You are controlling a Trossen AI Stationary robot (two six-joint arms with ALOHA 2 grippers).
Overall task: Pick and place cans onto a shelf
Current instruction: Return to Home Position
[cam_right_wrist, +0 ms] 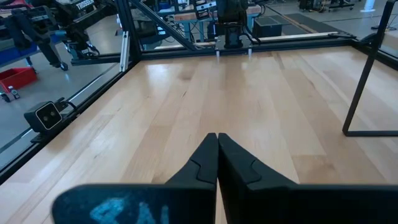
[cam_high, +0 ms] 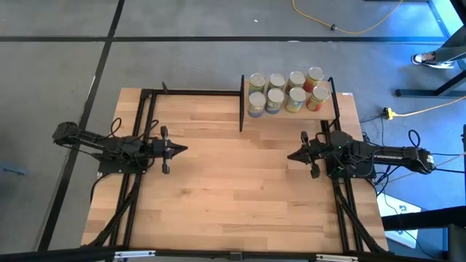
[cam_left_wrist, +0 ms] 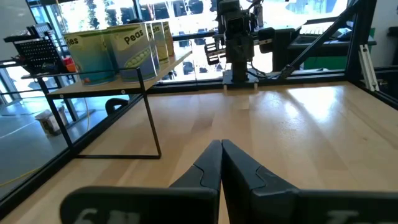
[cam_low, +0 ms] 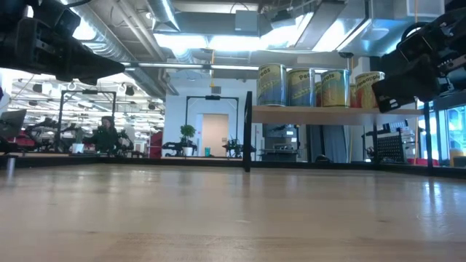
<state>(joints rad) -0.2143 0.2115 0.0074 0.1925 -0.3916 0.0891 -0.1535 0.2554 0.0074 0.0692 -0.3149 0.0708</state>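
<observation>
The left gripper is closed and empty, its two fingers pressed together with nothing between them, and it hangs above the table pointing toward the middle. The right gripper faces it from the opposite side, well apart, likewise closed on nothing, fingers meeting at the tips. All eight cans stand upright on the shelf, packed in two rows of four and touching or nearly touching their neighbours. From the right gripper the shelf lies just off to its right-hand side, near but not touching; one of its thin black posts shows close by in the right wrist view. From the left gripper the shelf sits ahead and to the left, across the bare table, with the nearest cans showing "Peas" labels in the left wrist view. In the low view both arms are raised clear of the table, and the cans line up along the board above it. A person sits far back in the room beyond the left gripper.
</observation>
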